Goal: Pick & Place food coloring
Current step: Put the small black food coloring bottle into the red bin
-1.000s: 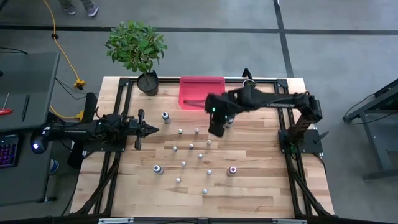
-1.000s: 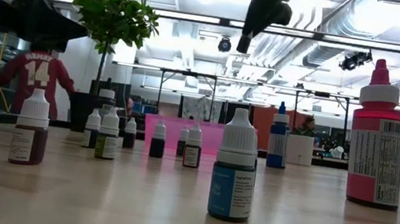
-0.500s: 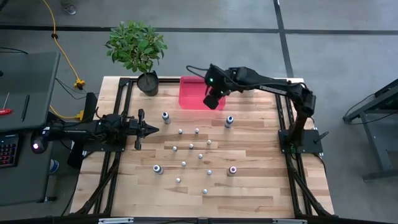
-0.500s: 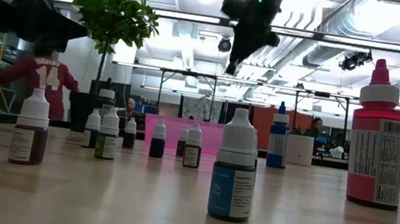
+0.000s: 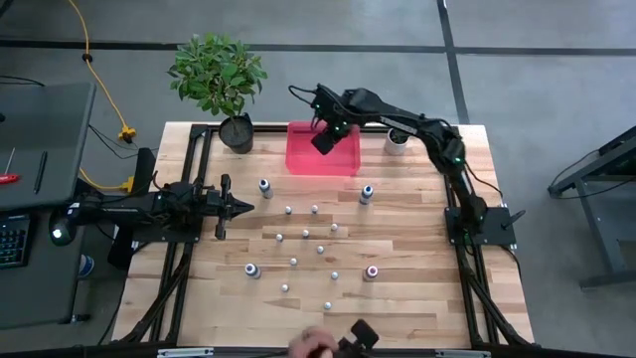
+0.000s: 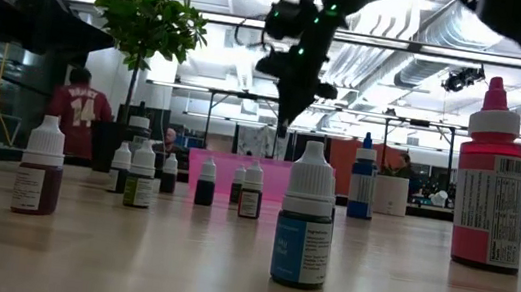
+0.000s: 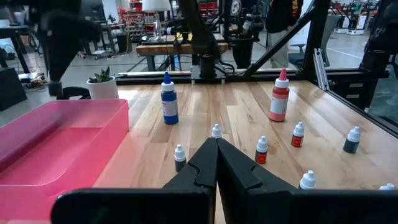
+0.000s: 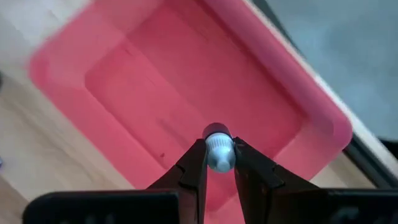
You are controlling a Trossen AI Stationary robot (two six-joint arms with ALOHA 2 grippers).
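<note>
My right gripper hangs over the pink bin at the table's far edge, shut on one tiny food coloring bottle. The bottle's white cap and part of its dark body show. Several more food coloring bottles stand upright on the wood: a blue one, a pink one, a purple one and small whitish ones such as. My left gripper rests shut near the table's left side, level with the table and pointing at the bottles, touching nothing. My right gripper pinches the bottle's ribbed white cap between its two fingertips, coming from above and pointing down. The bottle's body is partly hidden behind the cap. The bottle is lifted clear, above the inside of the pink bin.
A small white plant pot stands to the right of the bin, and a leafy plant in a dark pot to its left. A person's hand holding a dark object shows at the near edge. Bare wood lies around the bottle cluster.
My right gripper has travelled from above the table's middle toward the far edge and somewhat left, carrying the bottle until it came over the pink bin. A person's hand has come into view at the near edge.
</note>
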